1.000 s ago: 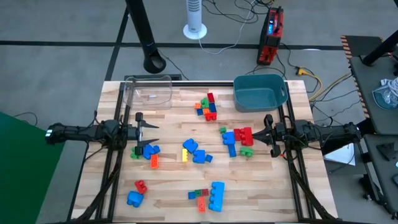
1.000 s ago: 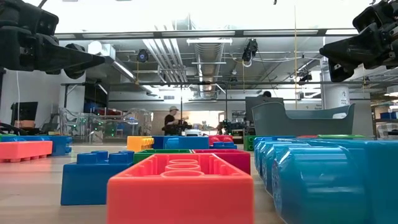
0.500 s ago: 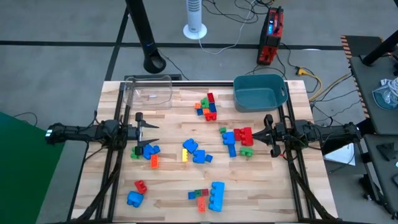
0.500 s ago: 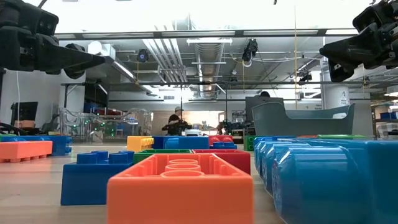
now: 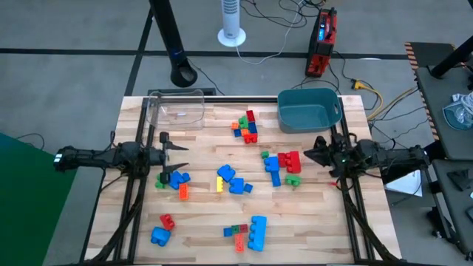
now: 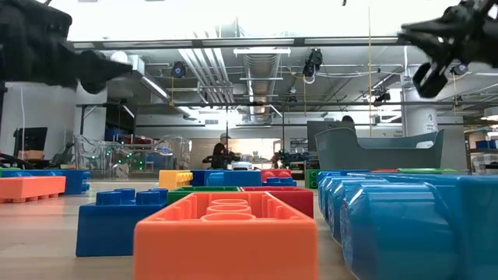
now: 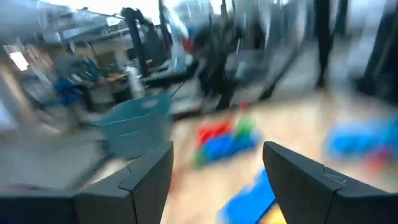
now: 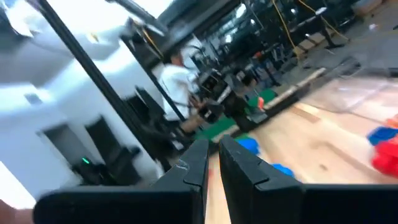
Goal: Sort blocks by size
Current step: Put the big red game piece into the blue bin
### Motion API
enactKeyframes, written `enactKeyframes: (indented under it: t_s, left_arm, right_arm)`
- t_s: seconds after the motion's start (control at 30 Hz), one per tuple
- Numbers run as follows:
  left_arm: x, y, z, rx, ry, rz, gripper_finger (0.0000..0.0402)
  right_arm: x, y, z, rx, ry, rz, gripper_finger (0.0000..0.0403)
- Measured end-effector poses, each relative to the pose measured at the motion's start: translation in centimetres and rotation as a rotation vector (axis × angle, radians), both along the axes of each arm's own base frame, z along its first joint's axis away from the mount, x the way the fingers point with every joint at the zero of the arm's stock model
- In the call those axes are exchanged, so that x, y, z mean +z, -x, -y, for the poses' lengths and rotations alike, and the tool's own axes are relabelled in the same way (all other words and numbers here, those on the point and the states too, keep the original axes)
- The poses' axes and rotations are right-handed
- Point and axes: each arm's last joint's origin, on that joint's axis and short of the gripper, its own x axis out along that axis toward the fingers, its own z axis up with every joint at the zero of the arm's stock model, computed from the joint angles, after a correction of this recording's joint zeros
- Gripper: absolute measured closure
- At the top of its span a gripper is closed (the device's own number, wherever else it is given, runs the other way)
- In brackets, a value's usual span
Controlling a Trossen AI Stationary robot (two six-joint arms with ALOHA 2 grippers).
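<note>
Blocks [image 5: 235,179] lie scattered loose over the wooden table [image 5: 203,240], none yet in the teal tub [image 5: 308,110] or the clear plastic box [image 5: 176,108], so sorting looks barely started.

Left gripper [image 5: 168,155] hovers at the table's left edge with fingers spread wide (left wrist view shows a clear gap between them). Right gripper [image 5: 313,152] hovers at the right edge, fingers nearly pressed together, holding nothing.

Key relation: right gripper sits just beside the red-and-blue cluster [image 5: 283,162], which lies inboard of it, toward table centre. A long blue brick [image 5: 275,174] in that cluster has its long axis running roughly front-to-back, across the gripper's reach direction. Teal tub is near, further back on the same side, so the right arm is the nearer one for that cluster.

Left gripper's nearest target is the small blue/orange/green group [image 5: 175,182], just forward of it. Clear box sits behind it on its side.

Centre blue pile [image 5: 230,180] and front-edge pieces [image 5: 250,232] are about midway between arms; either could take them.

Judgement: right gripper must open before any pick.
</note>
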Motion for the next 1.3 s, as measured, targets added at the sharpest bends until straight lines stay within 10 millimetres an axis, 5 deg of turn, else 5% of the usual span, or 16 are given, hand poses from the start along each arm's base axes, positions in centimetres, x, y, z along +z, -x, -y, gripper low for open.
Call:
enactKeyframes:
  t_s: [0.23, 0.33, 0.53, 0.77, 1.03, 1.3]
  left_arm:
    - [4.2, 1.3, -0.2, -0.083, 0.392, 0.479, 0.0167]
    - [5.6, 1.6, -0.2, -0.137, 0.508, 0.533, 0.0167]
    - [9.7, -0.1, -0.3, -0.012, 0.551, 0.33, 0.0167]
    - [12.7, -2.7, -0.4, 0.187, 0.645, -0.089, 0.0167]
    - [13.6, -2.9, -0.5, 0.428, 0.936, -0.466, 0.0167]
    - [15.3, -4.5, -0.4, 0.457, 0.898, -0.534, 0.0167]
  right_arm:
    - [5.2, 0.1, 0.4, -0.126, 0.007, 0.016, 0.0374]
    - [7.7, -0.9, 0.4, -0.168, 0.045, -0.046, 0.0374]
    - [11.2, -5.4, 0.8, -0.206, 0.051, -0.313, 0.0374]
    - [15.2, -7.6, 1.8, -0.267, 0.044, -0.503, 0.0374]
    - [19.0, -6.6, 2.3, -0.301, -0.011, -0.797, 0.0374]
    - [20.6, -6.4, 2.3, -0.318, -0.093, -0.828, 0.0374]
